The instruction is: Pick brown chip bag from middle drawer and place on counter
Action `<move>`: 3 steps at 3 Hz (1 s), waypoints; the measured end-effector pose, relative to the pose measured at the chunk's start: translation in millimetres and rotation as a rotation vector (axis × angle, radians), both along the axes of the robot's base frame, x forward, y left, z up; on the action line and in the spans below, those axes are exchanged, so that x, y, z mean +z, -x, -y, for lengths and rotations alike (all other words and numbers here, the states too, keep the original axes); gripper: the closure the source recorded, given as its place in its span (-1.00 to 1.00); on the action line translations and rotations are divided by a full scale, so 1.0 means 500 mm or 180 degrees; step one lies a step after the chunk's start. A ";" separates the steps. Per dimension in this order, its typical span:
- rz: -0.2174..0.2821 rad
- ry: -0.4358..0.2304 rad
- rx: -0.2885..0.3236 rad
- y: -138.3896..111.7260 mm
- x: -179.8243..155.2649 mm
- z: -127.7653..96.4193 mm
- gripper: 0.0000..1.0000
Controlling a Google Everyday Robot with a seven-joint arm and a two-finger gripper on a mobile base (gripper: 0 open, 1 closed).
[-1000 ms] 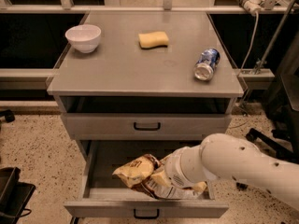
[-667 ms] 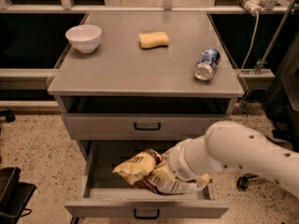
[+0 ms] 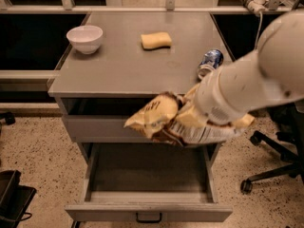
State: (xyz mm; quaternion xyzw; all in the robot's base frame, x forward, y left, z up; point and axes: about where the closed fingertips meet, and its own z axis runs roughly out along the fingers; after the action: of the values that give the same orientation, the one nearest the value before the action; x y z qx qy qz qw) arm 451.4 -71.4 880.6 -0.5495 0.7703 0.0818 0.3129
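Clasping the brown chip bag (image 3: 159, 115), fingers (image 3: 191, 121) hover above the middle drawer (image 3: 109, 213).

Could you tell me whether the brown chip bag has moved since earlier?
Yes: the glossy cream-and-brown chip bag rose from the grey metal drawer up towards the flat grey counter, held by the gripper.

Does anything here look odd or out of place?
The can lies tipped on its side near the right edge of the counter. The chip bag hangs crumpled in mid-air above the open drawer, bunched at the end of the arm, where the hand is buried in it.
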 end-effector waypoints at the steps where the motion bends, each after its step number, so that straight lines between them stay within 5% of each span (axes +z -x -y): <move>1: 0.0033 0.0004 0.0070 0.004 0.067 0.003 1.00; 3: 0.0113 0.0076 0.0052 -0.006 0.093 0.011 1.00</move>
State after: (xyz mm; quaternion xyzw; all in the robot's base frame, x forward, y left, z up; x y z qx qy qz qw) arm 454.3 -76.8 927.2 -0.5609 0.7611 0.0654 0.3193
